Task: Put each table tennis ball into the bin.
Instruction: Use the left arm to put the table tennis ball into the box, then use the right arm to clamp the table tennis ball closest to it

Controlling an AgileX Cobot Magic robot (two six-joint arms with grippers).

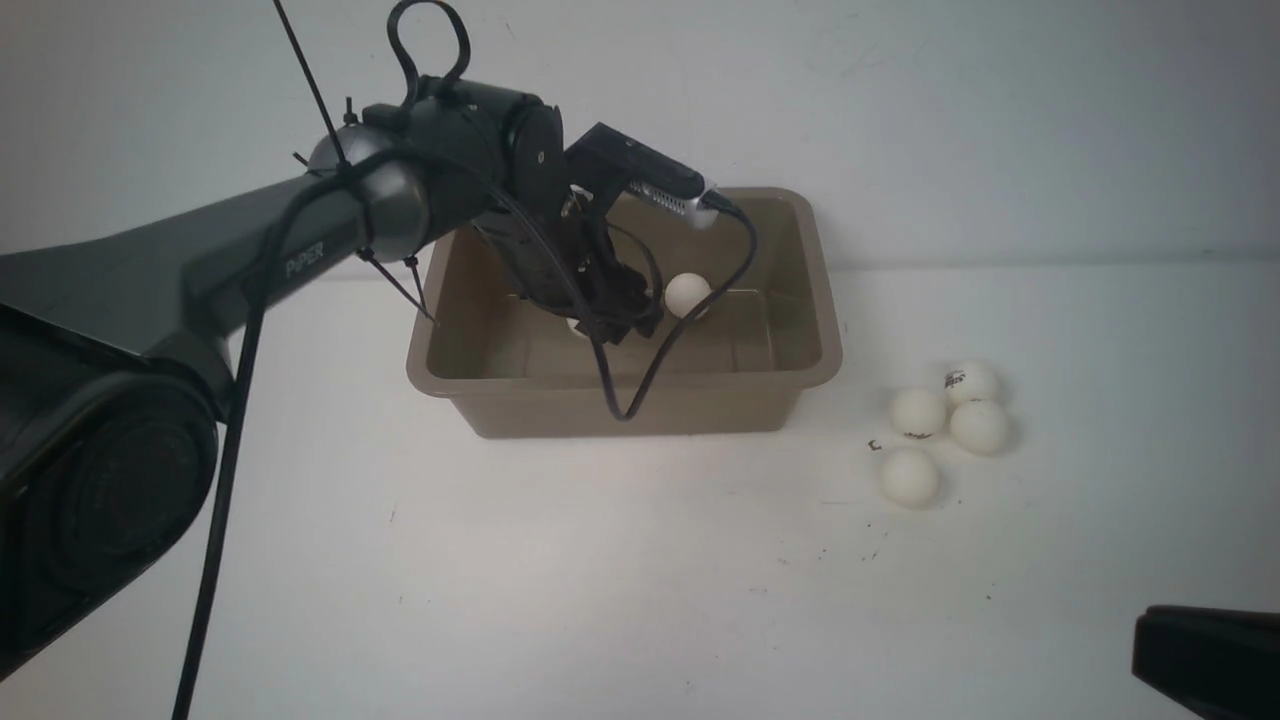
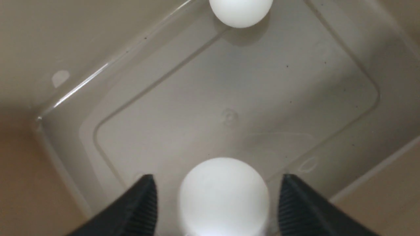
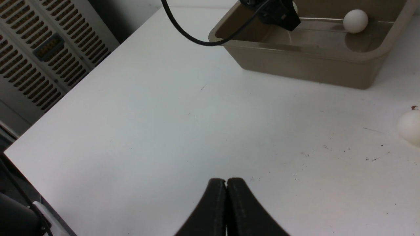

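left gripper (image 1: 625, 318): hides most of one ball (image 1: 578, 326) in the bin (image 1: 620, 410), only a sliver showing
far ball (image 2: 241, 11): clipped by the left wrist view's edge
table ball (image 3: 410, 126): half cut off in right wrist view
logos (image 1: 955, 380): too small to read

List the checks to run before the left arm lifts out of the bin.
1. Left jaws spread, gaps either side of the ball between them: ok.
2. That ball resting on the bin floor: cannot tell.
3. Second ball inside the bin: ok.
4. Cable free of the bin's rim: cannot tell.
5. Right jaws shut and empty: ok.
6. All balls binned: not ok, four balls on the table.
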